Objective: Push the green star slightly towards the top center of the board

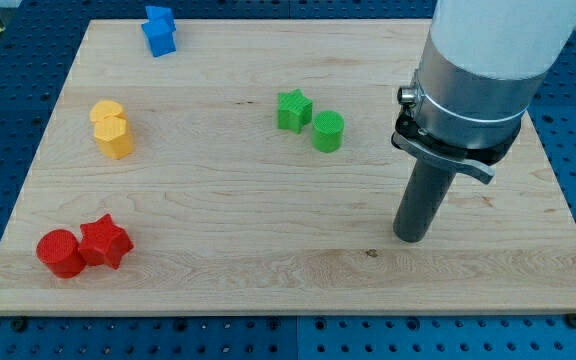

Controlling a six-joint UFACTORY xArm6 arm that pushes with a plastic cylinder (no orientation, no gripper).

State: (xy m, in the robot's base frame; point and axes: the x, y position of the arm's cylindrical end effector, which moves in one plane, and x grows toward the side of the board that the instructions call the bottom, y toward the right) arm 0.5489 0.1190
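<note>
no jaws show, only my tip, resting on the tabletop well apart from the green star, toward the view's bottom right; green cylinder touches the star.

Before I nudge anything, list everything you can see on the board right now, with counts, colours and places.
green star: 1, green, centre, toward the view's top
green cylinder: 1, green, right beside the star on the view's right
blue blocks: 2, blue, top left
yellow blocks: 2, yellow, left
red cylinder: 1, red, bottom left
red star: 1, red, against the red cylinder
wooden board: 1, light wood
my tip: 1, dark, lower right of the green pair, touching no block
</note>
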